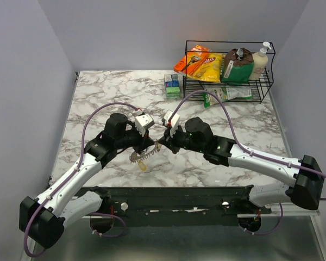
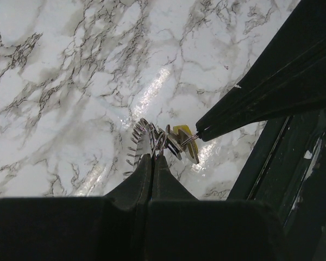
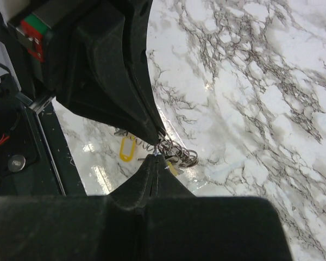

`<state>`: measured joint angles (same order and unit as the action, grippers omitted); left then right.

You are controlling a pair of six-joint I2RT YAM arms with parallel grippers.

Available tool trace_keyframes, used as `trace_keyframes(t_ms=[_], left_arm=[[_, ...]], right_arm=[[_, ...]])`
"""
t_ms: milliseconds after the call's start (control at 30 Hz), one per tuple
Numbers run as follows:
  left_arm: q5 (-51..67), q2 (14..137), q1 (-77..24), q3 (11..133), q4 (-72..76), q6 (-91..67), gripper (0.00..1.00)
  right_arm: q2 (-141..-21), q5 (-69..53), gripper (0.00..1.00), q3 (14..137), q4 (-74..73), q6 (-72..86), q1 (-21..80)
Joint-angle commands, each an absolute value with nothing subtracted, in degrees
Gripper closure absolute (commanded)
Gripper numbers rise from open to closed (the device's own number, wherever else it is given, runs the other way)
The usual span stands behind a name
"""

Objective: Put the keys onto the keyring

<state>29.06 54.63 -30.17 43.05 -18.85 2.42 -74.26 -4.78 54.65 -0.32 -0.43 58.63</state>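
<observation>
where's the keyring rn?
Top view: the keyring is centre-front over the marble table, pinched between the left gripper and right gripper where the arms meet, its keys and a yellow tag just left of that point.

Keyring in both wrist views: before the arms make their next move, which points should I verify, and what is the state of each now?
1. Left gripper shut on the keyring: ok.
2. Right gripper shut at the bundle: ok.
3. Whether the right gripper pinches the ring wire or a key: cannot tell.
4. Ring gap opened for threading: cannot tell.
5. Two gripper tips apart, not pressing each other: ok.
6. Keys lifted off the table: cannot tell.
</observation>
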Motion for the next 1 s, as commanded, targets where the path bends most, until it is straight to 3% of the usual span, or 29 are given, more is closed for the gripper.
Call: trace_keyframes(t_ms=[0,967], left_arm=[[28.3,53.44,-30.76,43.07,-17.93,3.34,1.0],[28.48,53.0,-30.94,43.15,-17.66,3.34,1.0]], right_arm=[[-74.71,-3.16,1.0,57.57,-1.76,1.22,58.45],[-78.92,-6.33,1.0,60.73,-2.37,1.85,58.45]])
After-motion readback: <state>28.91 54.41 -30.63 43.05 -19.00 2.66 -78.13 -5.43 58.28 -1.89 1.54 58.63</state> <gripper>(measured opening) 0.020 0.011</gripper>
